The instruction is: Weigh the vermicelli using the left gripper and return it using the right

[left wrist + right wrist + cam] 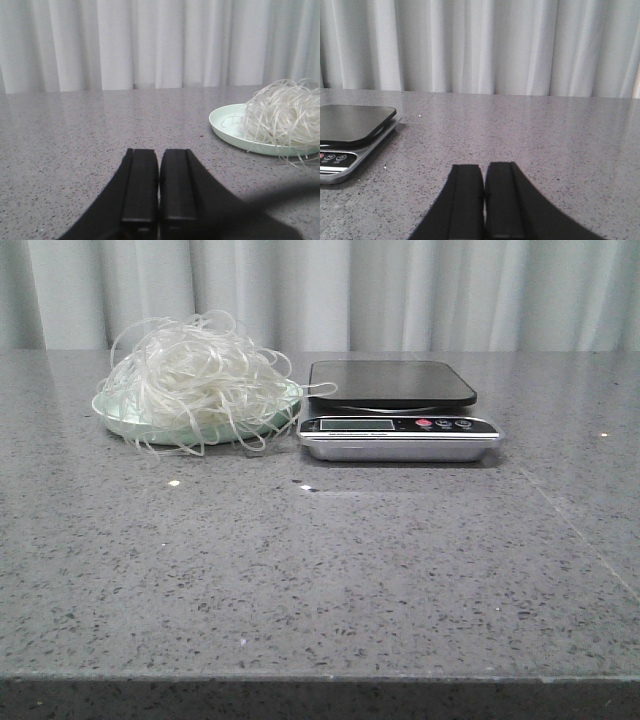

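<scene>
The vermicelli (198, 378), a fluffy bundle of whitish translucent strands, lies heaped on a pale green plate (118, 418) at the back left of the table. It also shows in the left wrist view (285, 117) on the plate (225, 125). A kitchen scale (398, 408) with a dark empty platform stands right of the plate; it also shows in the right wrist view (350, 131). My left gripper (159, 152) is shut and empty, low over the table, apart from the plate. My right gripper (484, 167) is shut and empty, apart from the scale. Neither arm shows in the front view.
The grey speckled tabletop (330, 570) runs to a front edge near the camera. A pale curtain (400, 290) hangs behind the table. A few loose strands hang over the plate's rim toward the scale.
</scene>
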